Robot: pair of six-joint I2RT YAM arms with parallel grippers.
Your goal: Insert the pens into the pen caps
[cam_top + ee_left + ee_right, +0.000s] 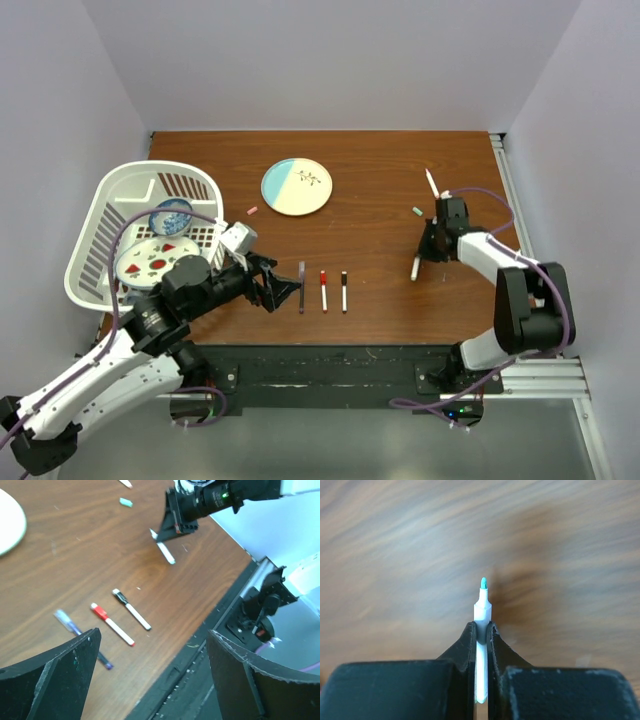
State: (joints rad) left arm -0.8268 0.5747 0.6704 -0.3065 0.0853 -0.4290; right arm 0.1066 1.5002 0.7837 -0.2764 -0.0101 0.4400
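Observation:
My right gripper (421, 254) is shut on a white pen (482, 607) with a bare green tip, held over the table at the right; the pen (415, 268) sticks out toward the near edge. A green cap (417, 211) and another white pen (432, 183) lie just beyond it. My left gripper (277, 291) is open and empty, beside a dark purple pen (301, 287). A red-capped pen (323, 290) and a black-capped pen (344, 291) lie to its right. A pink cap (252, 211) lies near the basket. The left wrist view shows the purple pen (75, 630), red-capped pen (112, 625), black-capped pen (131, 609) and green cap (125, 502).
A white basket (95, 225) holding plates stands at the left edge. A blue and cream plate (296, 187) sits at the back middle. The table's near edge and black base rail (330, 360) run close below the three pens.

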